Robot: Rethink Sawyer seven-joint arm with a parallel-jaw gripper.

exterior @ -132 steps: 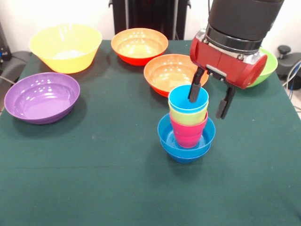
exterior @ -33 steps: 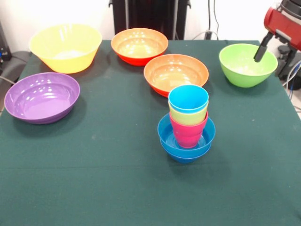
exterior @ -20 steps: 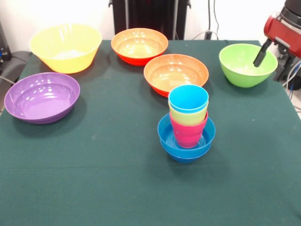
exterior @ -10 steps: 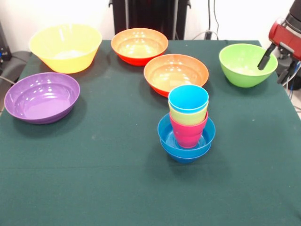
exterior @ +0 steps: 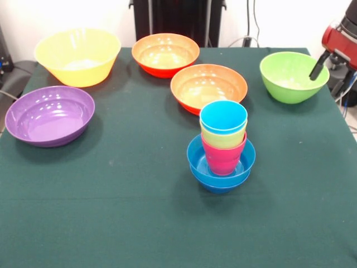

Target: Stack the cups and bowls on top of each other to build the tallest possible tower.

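Observation:
The tower stands mid-table: two nested small blue bowls [exterior: 218, 170] hold a pink cup [exterior: 223, 158], a yellow cup [exterior: 221, 139] and a light blue cup [exterior: 223, 116] on top. My gripper [exterior: 329, 73] is at the far right edge, open and holding nothing. One black finger [exterior: 317, 66] hangs over the right rim of the lime green bowl [exterior: 287, 78]; the other is partly cut off beyond the rim. The other bowls sit apart: large yellow [exterior: 78, 58], purple [exterior: 49, 116], and two orange ones [exterior: 165, 54] [exterior: 207, 87].
The nearer orange bowl sits just behind the tower, almost touching the blue cup in the picture. The green cloth table [exterior: 111, 212] ends close to the right of the lime green bowl, with dark equipment and cables beyond it.
My gripper let go of the light blue cup on the tower and moved down and right to the lime green bowl. Over the last second it has drifted slightly further right. The tower is unchanged.

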